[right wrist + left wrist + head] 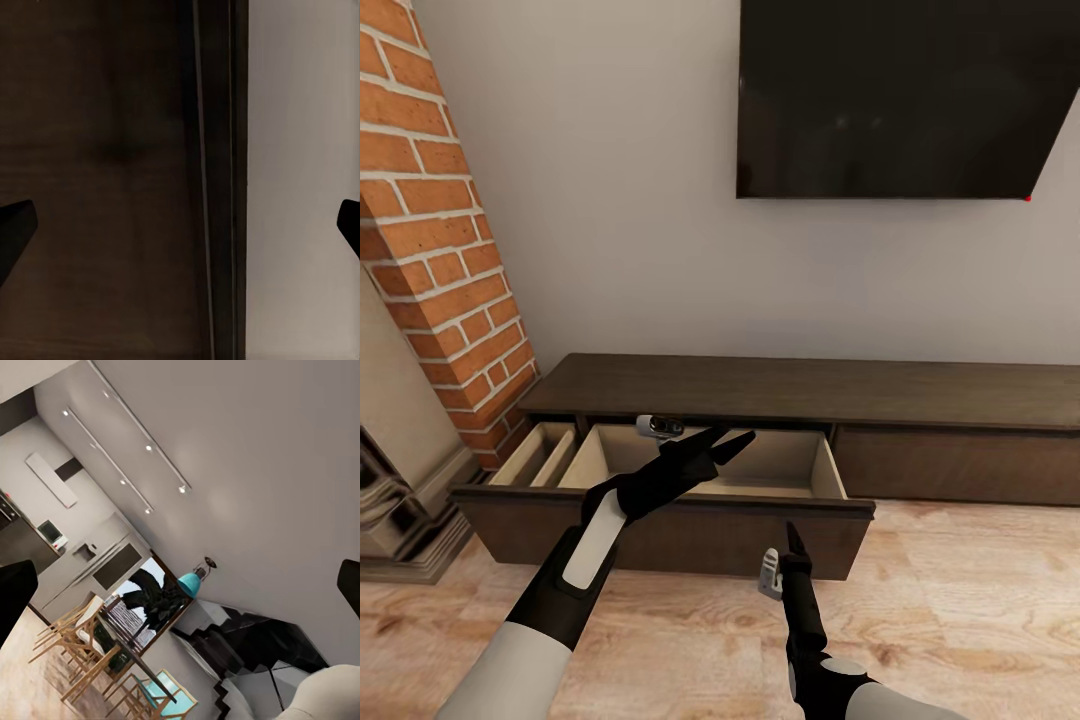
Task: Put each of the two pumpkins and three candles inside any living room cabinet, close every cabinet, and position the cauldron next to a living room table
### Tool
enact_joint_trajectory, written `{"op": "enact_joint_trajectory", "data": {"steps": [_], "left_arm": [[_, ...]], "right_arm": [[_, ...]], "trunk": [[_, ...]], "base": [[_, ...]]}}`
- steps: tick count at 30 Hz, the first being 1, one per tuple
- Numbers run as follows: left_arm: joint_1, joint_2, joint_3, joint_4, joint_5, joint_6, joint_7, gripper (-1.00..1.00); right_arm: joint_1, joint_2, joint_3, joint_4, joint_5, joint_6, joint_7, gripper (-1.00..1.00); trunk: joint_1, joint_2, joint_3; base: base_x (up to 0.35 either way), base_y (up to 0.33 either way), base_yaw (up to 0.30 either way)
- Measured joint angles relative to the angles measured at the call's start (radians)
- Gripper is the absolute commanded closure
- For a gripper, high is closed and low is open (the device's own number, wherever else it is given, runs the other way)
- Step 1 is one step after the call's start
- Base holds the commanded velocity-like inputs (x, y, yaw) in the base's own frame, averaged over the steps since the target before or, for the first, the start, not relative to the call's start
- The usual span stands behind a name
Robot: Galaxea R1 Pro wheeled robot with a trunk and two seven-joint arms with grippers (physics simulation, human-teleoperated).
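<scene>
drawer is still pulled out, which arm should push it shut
Right, probably. The right gripper hangs open just in front of the open drawer's dark front panel, so a forward push would meet it. The left gripper is open over the drawer's pale inside and would have to pull back first.

The long dark brown wood cabinet has its pale wood drawer pulled out, open at the top. The left tool hangs over it, fingers apart. The drawer's dark front blocks the low way in.
</scene>
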Motion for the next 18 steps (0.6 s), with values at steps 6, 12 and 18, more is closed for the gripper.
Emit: {"op": "enact_joint_trajectory", "data": {"steps": [6,12,18], "left_arm": [[0.0,0.0,0.0,0.0,0.0,0.0,0.001,-1.0],[0.0,0.0,0.0,0.0,0.0,0.0,0.002,-1.0],[0.004,0.003,0.002,0.005,0.001,-0.001,0.001,-1.0]], "right_arm": [[0.0,0.0,0.0,0.001,0.0,0.001,0.0,-1.0],[0.007,0.0,0.001,0.004,0.004,0.0,0.0,-1.0],[0.008,0.0,0.002,0.003,0.004,0.0,0.0,-1.0]], "trunk": [[0.0,0.0,0.0],[0.0,0.0,0.0],[0.0,0.0,0.0]], "base": [[0.0,0.0,0.0],[0.0,0.0,0.0],[0.0,0.0,0.0]]}}
